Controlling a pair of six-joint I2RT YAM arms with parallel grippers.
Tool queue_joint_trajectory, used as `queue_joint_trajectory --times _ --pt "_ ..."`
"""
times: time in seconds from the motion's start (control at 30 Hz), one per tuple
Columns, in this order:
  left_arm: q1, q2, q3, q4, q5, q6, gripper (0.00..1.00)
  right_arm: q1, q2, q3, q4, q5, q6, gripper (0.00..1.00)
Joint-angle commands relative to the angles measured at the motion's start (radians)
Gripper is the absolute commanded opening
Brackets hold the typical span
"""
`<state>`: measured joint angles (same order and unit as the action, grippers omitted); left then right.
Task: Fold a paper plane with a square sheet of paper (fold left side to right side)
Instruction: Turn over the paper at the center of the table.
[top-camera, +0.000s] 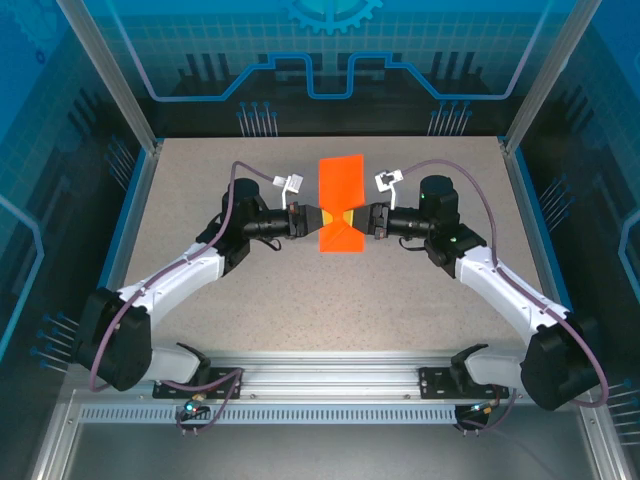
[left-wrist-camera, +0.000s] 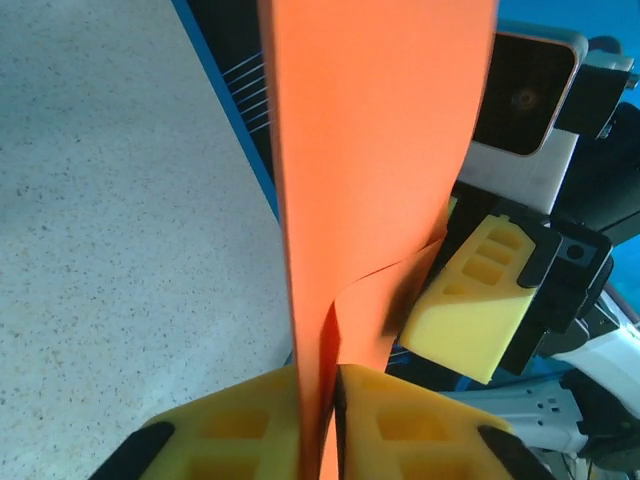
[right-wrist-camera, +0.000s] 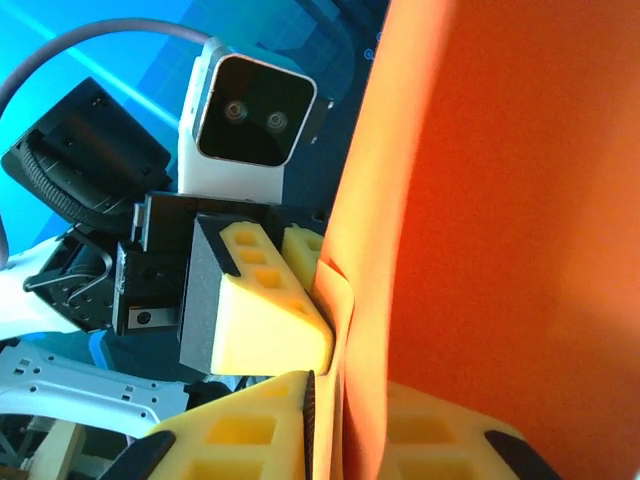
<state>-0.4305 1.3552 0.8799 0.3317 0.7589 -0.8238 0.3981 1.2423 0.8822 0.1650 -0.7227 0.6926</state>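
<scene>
The square sheet of paper (top-camera: 341, 190) is bright orange and folded into a tall narrow strip, held over the middle of the table. My left gripper (top-camera: 331, 217) pinches its left edge, my right gripper (top-camera: 357, 217) its right edge, and the yellow tips nearly meet. In the left wrist view the left gripper (left-wrist-camera: 330, 378) is shut on the doubled paper (left-wrist-camera: 380, 150), with a right finger (left-wrist-camera: 470, 315) just beyond. In the right wrist view the right gripper (right-wrist-camera: 345, 388) is closed round the paper (right-wrist-camera: 500, 200), whose layers bulge a little. The left fingers (right-wrist-camera: 265, 305) press from the other side.
The speckled grey table (top-camera: 330, 310) spreads all round the arms. Blue side walls (top-camera: 135, 190) and aluminium posts (top-camera: 520, 110) bound it left, right and behind. A metal rail (top-camera: 330, 375) with both arm bases runs along the near edge.
</scene>
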Motion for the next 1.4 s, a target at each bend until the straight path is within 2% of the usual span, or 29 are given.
queue_joint_trajectory --times 0.0,0.07,0.17,0.27,0.4,0.53,0.6,0.63,0.73,0.83,0.93,1.07,1.2,1.37 --pt "-0.003 -0.035 0.027 -0.098 -0.044 0.068 0.08 -0.02 -0.029 -0.032 -0.073 0.041 -0.02 0.26" --pt "-0.005 -0.041 0.036 -0.171 -0.074 0.109 0.03 -0.031 -0.049 -0.029 -0.147 0.076 -0.051 0.3" --pt "-0.022 -0.059 0.076 -0.358 -0.168 0.223 0.0 -0.053 -0.083 -0.01 -0.321 0.178 -0.119 0.4" --pt "-0.081 -0.062 0.161 -0.632 -0.364 0.384 0.0 -0.069 -0.111 0.043 -0.561 0.392 -0.204 0.49" --pt "-0.206 0.002 0.307 -0.961 -0.731 0.506 0.0 -0.098 -0.133 0.078 -0.813 0.697 -0.255 0.65" --pt "-0.328 0.115 0.425 -1.187 -1.072 0.478 0.0 -0.137 -0.165 0.058 -0.93 0.899 -0.241 0.87" --pt "-0.373 0.175 0.475 -1.275 -1.191 0.424 0.0 -0.15 -0.185 0.04 -0.952 0.956 -0.239 0.97" --pt "-0.392 0.212 0.504 -1.322 -1.251 0.384 0.0 -0.155 -0.196 0.029 -0.96 0.98 -0.233 1.0" --pt "-0.436 0.332 0.601 -1.458 -1.392 0.265 0.0 -0.174 -0.222 0.003 -0.971 1.016 -0.228 1.0" --pt "-0.464 0.463 0.713 -1.579 -1.461 0.153 0.0 -0.193 -0.239 -0.022 -0.969 1.014 -0.23 1.0" --pt "-0.484 0.596 0.838 -1.696 -1.478 0.024 0.0 -0.2 -0.245 -0.033 -0.967 1.008 -0.235 1.0" --pt "-0.5 0.733 0.963 -1.754 -1.409 -0.054 0.0 -0.209 -0.251 -0.045 -0.961 0.993 -0.239 1.0" --pt "-0.498 0.791 0.975 -1.673 -1.275 -0.073 0.0 -0.216 -0.268 -0.062 -0.952 0.967 -0.241 1.0" --pt "-0.477 0.866 1.012 -1.622 -1.17 -0.064 0.0 -0.226 -0.296 -0.082 -0.944 0.943 -0.244 1.0"
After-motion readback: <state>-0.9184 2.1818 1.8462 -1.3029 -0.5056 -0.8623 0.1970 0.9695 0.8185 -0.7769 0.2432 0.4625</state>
